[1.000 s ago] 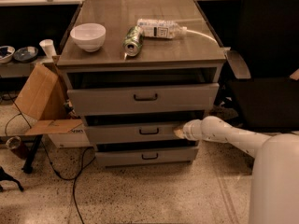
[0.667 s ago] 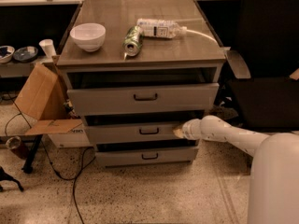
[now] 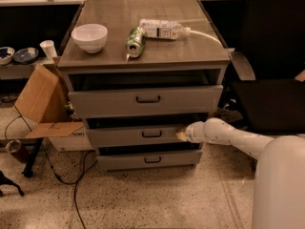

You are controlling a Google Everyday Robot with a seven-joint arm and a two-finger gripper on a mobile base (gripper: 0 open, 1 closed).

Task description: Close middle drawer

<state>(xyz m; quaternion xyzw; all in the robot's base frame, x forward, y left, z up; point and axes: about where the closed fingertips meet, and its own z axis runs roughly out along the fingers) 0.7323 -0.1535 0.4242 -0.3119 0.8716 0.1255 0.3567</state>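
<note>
The middle drawer [image 3: 138, 135] is a grey metal drawer with a small dark bar handle at centre. It sits between the tall top drawer [image 3: 143, 100] and the slim bottom drawer [image 3: 150, 159] and stands slightly pulled out. My gripper [image 3: 181, 134] is at the end of the white arm [image 3: 228, 137], which reaches in from the right. The gripper touches the right end of the middle drawer's front panel.
The cabinet top [image 3: 190, 51] holds a white bowl [image 3: 89, 36], a green can [image 3: 135, 42] lying down and a plastic bottle [image 3: 162, 30]. An open cardboard box [image 3: 45, 109] stands at the left with cables on the floor. A black chair [image 3: 271, 80] is at the right.
</note>
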